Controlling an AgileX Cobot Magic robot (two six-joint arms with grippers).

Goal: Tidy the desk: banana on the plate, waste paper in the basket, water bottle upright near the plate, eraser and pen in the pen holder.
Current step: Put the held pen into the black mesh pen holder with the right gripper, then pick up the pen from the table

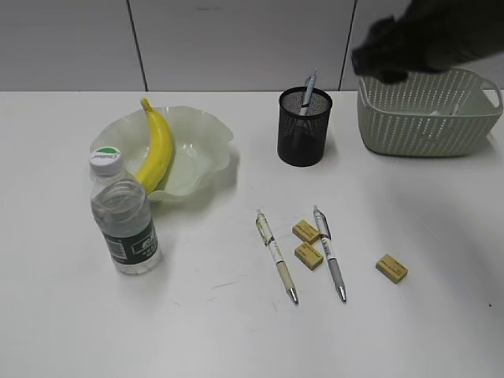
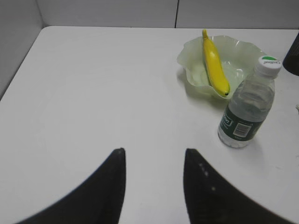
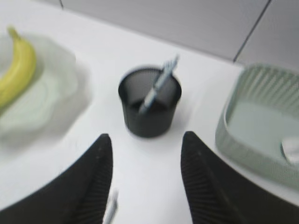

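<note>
On the large plain white bench [image 1: 197,331], the yellow curved banana [image 1: 157,150] lay in the translucent pale-green frosted plate with the wavy rim [image 1: 206,150], its long axis running from the plate's back rim toward the front, stem end pointing away to the rear. Just in front of the plate, at its left, the clear plastic water bottle with a white cap and dark green label [image 1: 123,213] stood upright, very close to the rim (whether it touched, the views did not settle).

To the right of the plate stood the black metal mesh pen holder [image 1: 304,127], with one pen [image 1: 308,90] leaning in it, top end tilted up and to the right. Farther right, at the bench's back edge, sat the pale sage-green plastic basket with woven-look walls [image 1: 425,122]; a small whitish wad, the waste paper [image 3: 292,149], lay blurred on its floor in the right wrist view.

In front of the holder, two more pens lay on the bench, a cream-barrelled pen [image 1: 276,256] and a grey-barrelled pen [image 1: 329,253], both roughly front to back with tips toward the front. Two tan erasers [image 1: 307,242] lay between them, close together, and a third tan eraser [image 1: 391,268] lay apart to the right.

The right tool [image 3: 147,182] hung above the bench, jaws apart and empty, facing the holder; its dark arm blurred over the basket's left rim in the exterior view. The left tool [image 2: 154,186] was over bare bench left of the bottle, jaws apart, holding nothing.
</note>
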